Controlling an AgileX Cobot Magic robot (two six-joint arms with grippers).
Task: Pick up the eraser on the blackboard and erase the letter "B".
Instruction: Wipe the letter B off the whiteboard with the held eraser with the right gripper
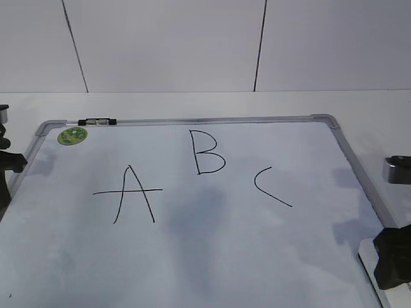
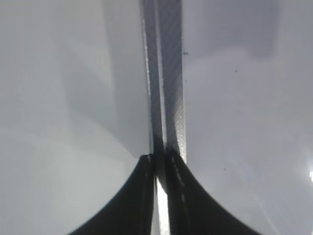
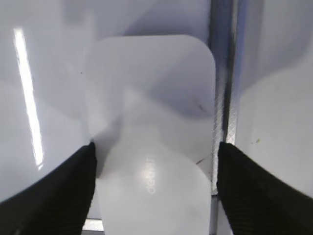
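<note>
Poised w/ right gripper spread wide, empty, astride eraser directly below, long axis running fwd; left gripper nearly closed, pinching board's frame.

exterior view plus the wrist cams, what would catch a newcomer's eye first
The three black letters on the blackboard stand out first: the letter "A" at left, the letter "B" in the middle and farthest back, the letter "C" at right. Next, the right gripper stands open astride the eraser, beside the board's frame.
</note>
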